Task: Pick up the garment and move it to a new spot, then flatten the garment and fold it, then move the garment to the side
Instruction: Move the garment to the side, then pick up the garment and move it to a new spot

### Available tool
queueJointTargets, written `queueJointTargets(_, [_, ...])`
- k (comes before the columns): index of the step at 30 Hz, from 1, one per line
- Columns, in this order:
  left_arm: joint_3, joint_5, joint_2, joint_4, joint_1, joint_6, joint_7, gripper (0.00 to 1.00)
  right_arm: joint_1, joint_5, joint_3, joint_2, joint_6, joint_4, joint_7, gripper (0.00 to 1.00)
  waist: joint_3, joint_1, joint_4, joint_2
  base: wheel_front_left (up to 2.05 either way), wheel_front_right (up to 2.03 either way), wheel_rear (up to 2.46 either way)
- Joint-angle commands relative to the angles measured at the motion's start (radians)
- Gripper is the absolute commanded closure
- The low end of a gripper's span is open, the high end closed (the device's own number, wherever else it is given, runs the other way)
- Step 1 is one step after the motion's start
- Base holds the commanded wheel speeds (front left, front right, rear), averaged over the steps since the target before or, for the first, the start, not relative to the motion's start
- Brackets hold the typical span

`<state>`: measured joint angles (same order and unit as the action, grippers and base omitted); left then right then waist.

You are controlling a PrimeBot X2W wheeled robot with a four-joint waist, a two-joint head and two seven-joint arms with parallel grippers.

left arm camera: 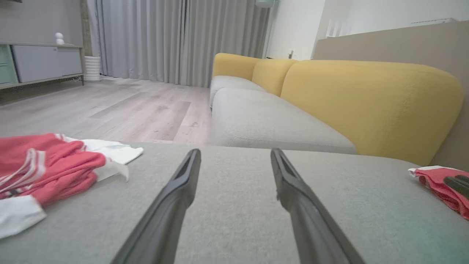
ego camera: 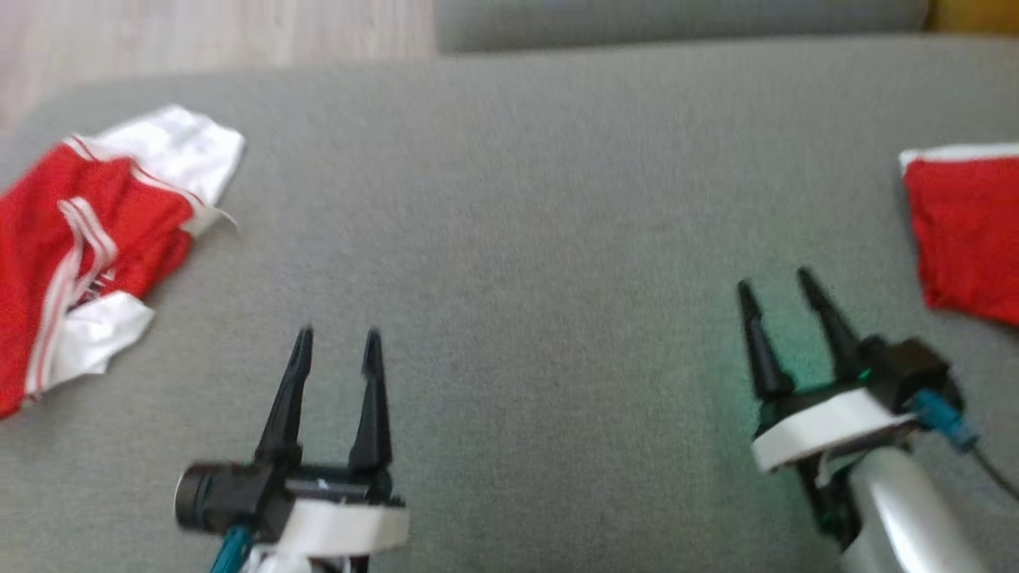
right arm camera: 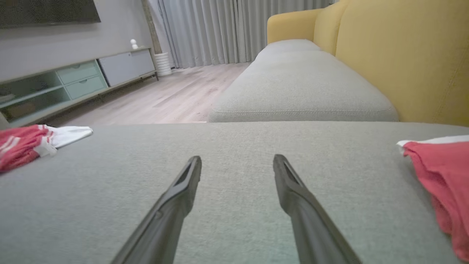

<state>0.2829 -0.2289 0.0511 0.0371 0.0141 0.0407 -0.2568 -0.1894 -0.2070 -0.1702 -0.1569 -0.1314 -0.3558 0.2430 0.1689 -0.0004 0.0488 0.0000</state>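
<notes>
A red garment (ego camera: 967,231) with a white edge lies neatly at the far right of the grey cushion (ego camera: 517,199); it also appears in the left wrist view (left arm camera: 434,179) and the right wrist view (right arm camera: 438,172). My right gripper (ego camera: 774,282) (right arm camera: 237,158) hovers just left of it, open and holding nothing. A second red and white striped garment (ego camera: 87,239) (left arm camera: 47,165) (right arm camera: 22,145) lies crumpled at the cushion's far left. My left gripper (ego camera: 338,338) (left arm camera: 235,152) is open and empty over bare cushion, to the right of that crumpled piece.
Between the two garments stretches a wide span of bare grey cushion. Beyond its far edge are a second grey seat (right arm camera: 300,84) with yellow backrests (left arm camera: 366,99), wooden floor (left arm camera: 121,106), a low cabinet (right arm camera: 80,77) and grey curtains (left arm camera: 154,36).
</notes>
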Motion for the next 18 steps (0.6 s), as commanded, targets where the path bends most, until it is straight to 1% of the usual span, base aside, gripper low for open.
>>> queueJointTargets(1, [-0.042,0.008,-0.001,-0.026,0.002,0.008,-0.005,0.00,-0.004,-0.012,-0.027,0.005,0.001,0.023,0.015,0.00,-0.087,0.0004,0.029,0.0000,0.00,0.00,0.00])
queueJointTargets(2, [-0.052,0.010,-0.001,-0.022,-0.015,0.014,-0.005,0.00,0.005,-0.022,-0.038,0.016,0.001,0.025,0.017,0.00,-0.105,0.0004,0.032,0.0000,0.00,0.00,0.00])
queueJointTargets(4, [-0.070,0.019,-0.001,-0.018,-0.046,0.021,-0.005,0.00,0.034,-0.031,-0.035,0.036,0.001,0.066,0.018,0.00,-0.138,0.0004,0.038,0.0000,0.00,0.00,0.00])
queueJointTargets(7, [-0.094,0.033,-0.001,-0.025,-0.091,0.029,-0.005,0.00,0.099,-0.020,-0.018,0.055,0.001,0.126,0.018,0.00,-0.173,0.0004,0.043,0.0000,0.00,0.00,0.00])
queueJointTargets(8, [-0.106,0.039,-0.001,-0.032,-0.117,0.032,-0.005,0.00,0.145,-0.009,0.000,0.066,0.001,0.147,0.018,0.00,-0.189,0.0004,0.046,0.0000,0.00,0.00,0.00])
queueJointTargets(13, [-0.116,0.047,-0.001,-0.031,-0.165,0.030,-0.005,0.00,0.228,0.012,0.035,0.082,0.001,0.168,0.019,0.00,-0.221,0.0004,0.060,0.0000,0.00,0.00,0.00])
queueJointTargets(18, [-0.122,0.054,-0.001,-0.025,-0.181,0.028,-0.005,0.00,0.269,0.028,0.062,0.093,0.001,0.168,0.019,0.00,-0.237,0.0004,0.065,0.0000,0.00,0.00,0.00])
